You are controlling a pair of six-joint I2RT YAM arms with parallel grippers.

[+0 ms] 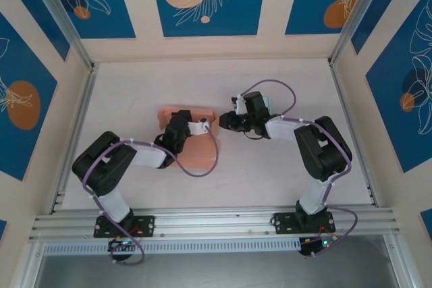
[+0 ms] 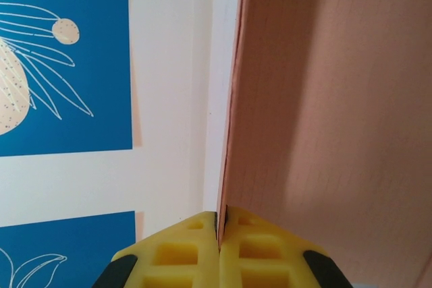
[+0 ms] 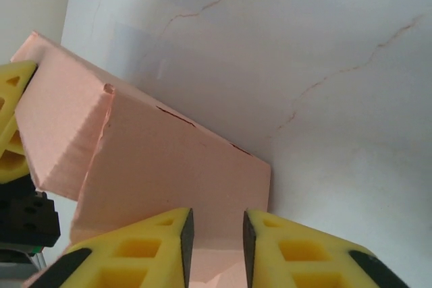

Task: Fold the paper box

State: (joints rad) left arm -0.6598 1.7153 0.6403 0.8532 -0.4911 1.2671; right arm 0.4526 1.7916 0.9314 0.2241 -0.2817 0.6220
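I have the left pincer point(image 2: 217, 234) clamped shut on a panel edge of the paper box point(image 1: 201, 150), mid-surface point(image 1: 270, 173), to anchor it for creasing, I judge. The right pincer point(image 3: 216, 234) hovers at an adjoining flap, jaws slightly parted, gripping nothing. The box isn't formed yet, and I see nothing inside.
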